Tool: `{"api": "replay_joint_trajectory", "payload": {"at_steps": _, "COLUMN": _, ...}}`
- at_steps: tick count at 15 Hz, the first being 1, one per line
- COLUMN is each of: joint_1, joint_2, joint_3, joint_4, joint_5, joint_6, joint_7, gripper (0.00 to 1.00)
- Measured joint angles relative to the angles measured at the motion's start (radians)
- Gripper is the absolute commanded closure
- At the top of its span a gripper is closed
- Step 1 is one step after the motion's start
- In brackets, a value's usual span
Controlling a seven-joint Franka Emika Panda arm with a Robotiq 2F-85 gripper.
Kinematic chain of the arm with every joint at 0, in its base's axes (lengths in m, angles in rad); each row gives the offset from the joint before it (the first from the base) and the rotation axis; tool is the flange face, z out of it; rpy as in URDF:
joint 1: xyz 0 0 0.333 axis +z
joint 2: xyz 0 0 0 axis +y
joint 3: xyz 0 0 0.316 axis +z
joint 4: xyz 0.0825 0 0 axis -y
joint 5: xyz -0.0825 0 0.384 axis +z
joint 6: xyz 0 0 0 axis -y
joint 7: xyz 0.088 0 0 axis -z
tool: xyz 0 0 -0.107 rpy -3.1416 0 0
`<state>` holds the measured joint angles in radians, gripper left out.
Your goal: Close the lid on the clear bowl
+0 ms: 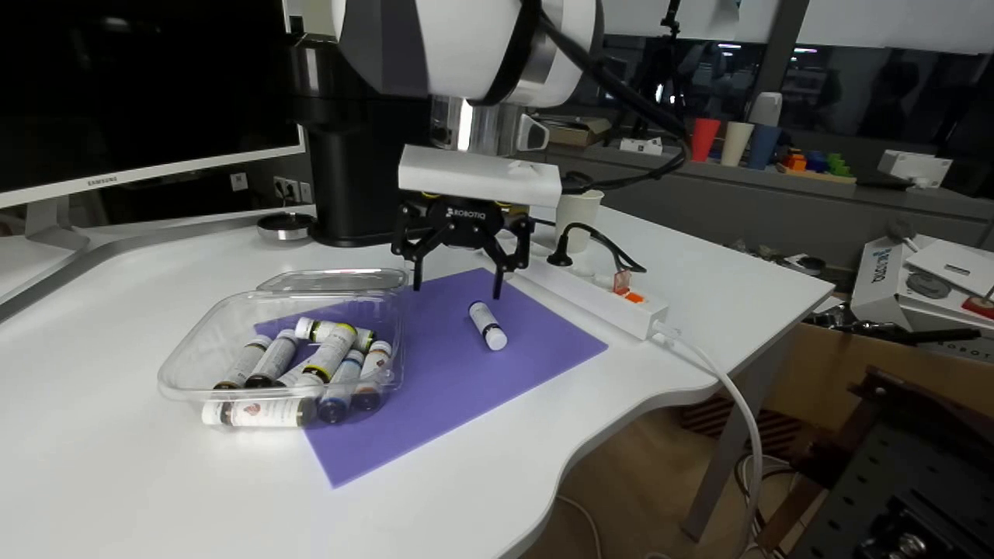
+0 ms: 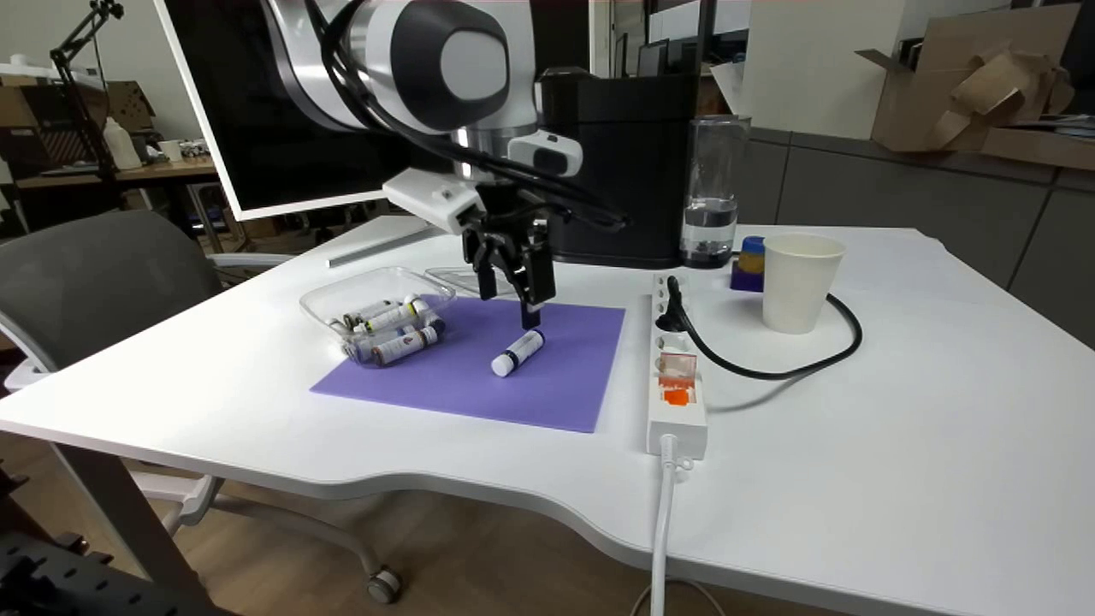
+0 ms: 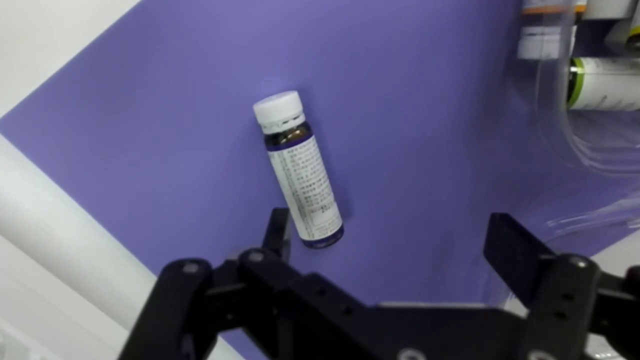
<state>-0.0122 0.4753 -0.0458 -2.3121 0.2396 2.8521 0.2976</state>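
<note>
Robotiq gripper (image 1: 457, 289) held above purple mat (image 1: 446, 380)
Fingers (image 3: 516, 259) are pointed down, spread wide — nothing gripped — near a white-capped bottle (image 1: 487, 325).

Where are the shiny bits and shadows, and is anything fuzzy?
Wrist view: the loose bottle has a soft shadow beside it on the purple mat, its tiny print looks fuzzy, and pale glints run along the clear bowl. In an exterior view: a bright streak on the silver arm joint, and bright lights in the dark windows.
</note>
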Motion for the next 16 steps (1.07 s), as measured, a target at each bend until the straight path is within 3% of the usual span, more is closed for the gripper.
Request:
{"api": "replay_joint_trajectory", "payload": {"at_steps": 9, "joint_1": -0.012, "joint_2": 0.036, "joint_3": 0.007, "joint_4": 0.004, "joint_5": 0.053, "joint_6": 0.067, "joint_7": -0.003, "gripper": 0.00}}
{"api": "replay_joint_trajectory", "payload": {"at_steps": 16, "joint_1": -0.121, "joint_2": 0.023, "joint_3": 0.180, "joint_4": -0.020, "joint_5": 0.177, "joint_6": 0.242, "joint_7": -0.035, "gripper": 0.00}}
